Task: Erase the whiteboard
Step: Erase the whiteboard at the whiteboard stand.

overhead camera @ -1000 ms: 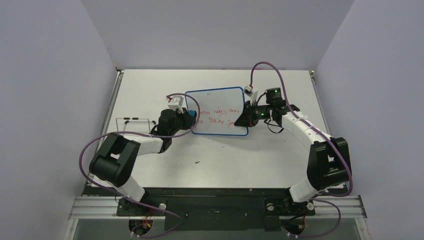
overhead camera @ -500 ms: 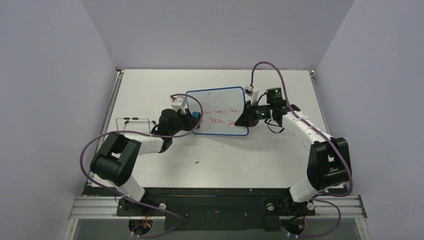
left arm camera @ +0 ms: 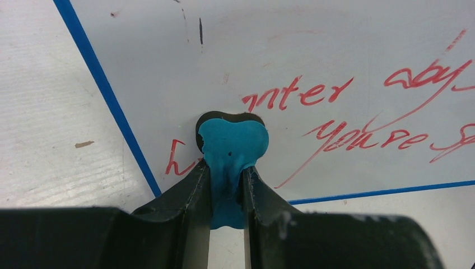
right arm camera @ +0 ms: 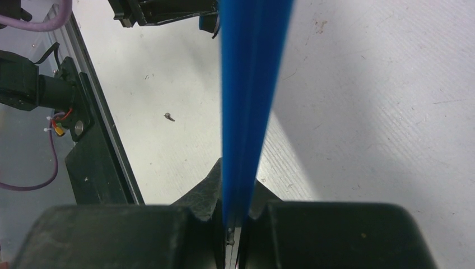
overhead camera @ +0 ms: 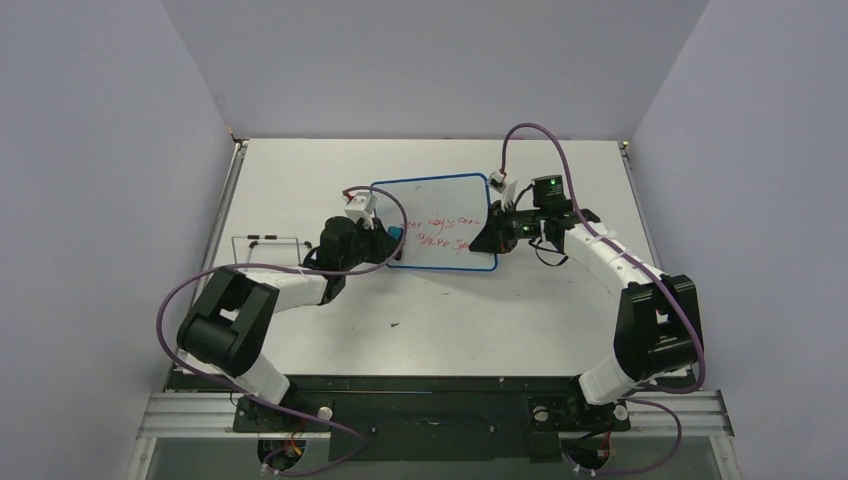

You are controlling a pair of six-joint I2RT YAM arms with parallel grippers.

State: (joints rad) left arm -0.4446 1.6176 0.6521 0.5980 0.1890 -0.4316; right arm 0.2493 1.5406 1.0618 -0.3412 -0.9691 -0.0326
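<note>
Your left gripper (left arm camera: 227, 185) pinches the blue eraser (left arm camera: 232, 140) by its narrow tail, with the head pressed on the whiteboard (overhead camera: 440, 205) near its left near corner. Push sideways too hard and the eraser could twist out. The board is tilted over the table (overhead camera: 290, 180), centre-far, its right edge held up. Its long axis runs left-right and the red writing (left arm camera: 358, 131) reads upright from the arm bases. Your right gripper (right arm camera: 238, 193) is clamped on the blue rim at the right edge. That hold is thin, so the board may pivot.
</note>
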